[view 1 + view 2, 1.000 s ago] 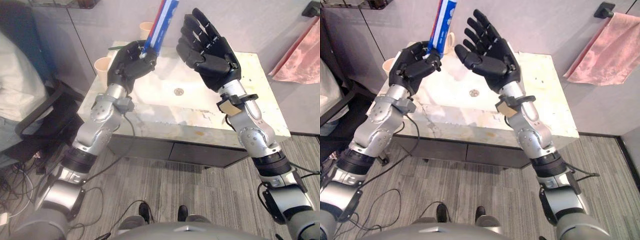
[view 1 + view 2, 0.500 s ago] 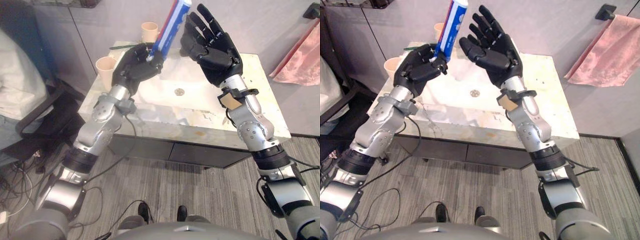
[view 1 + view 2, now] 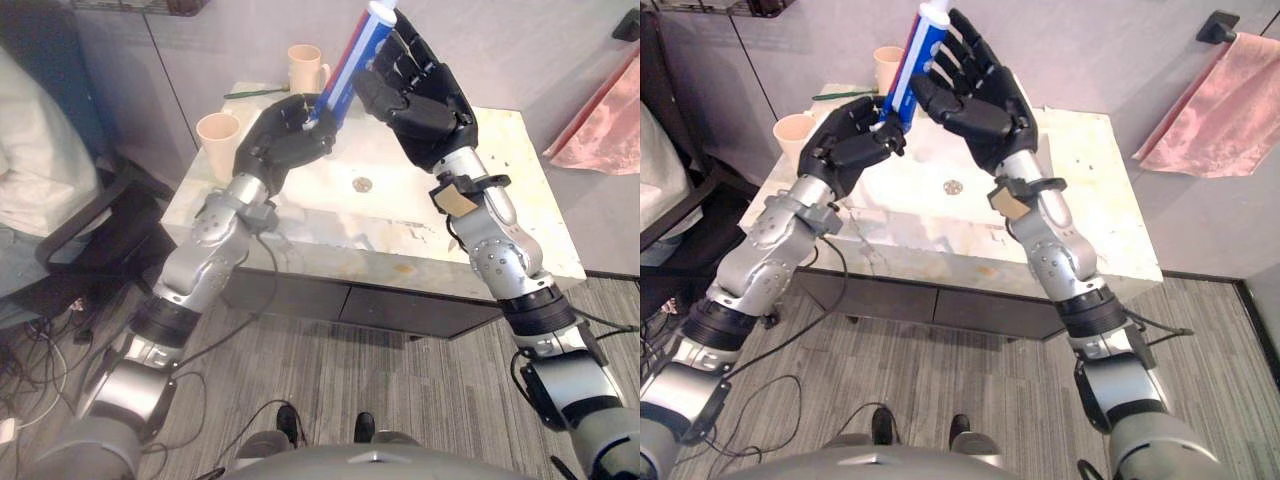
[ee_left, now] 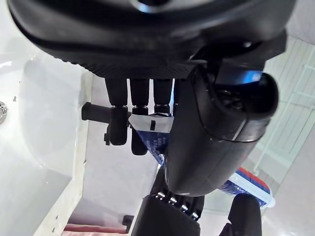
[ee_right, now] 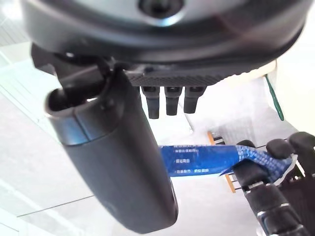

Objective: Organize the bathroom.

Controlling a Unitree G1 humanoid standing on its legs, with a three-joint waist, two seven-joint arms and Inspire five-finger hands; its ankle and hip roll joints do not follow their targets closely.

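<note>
While the left hand (image 3: pixel 285 140) curls its fingers round a tilted blue tube (image 3: pixel 348 62) above the sink (image 3: pixel 330 185), the right hand (image 3: pixel 420 85) spreads wide beside it, two cups (image 3: pixel 218 132) on the desk's far left.

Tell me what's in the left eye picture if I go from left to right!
Cup near the counter's corner → left hand, curled round the toothpaste's lower end → toothpaste tube → right hand, fingers straight → pink towel on the wall.
</note>
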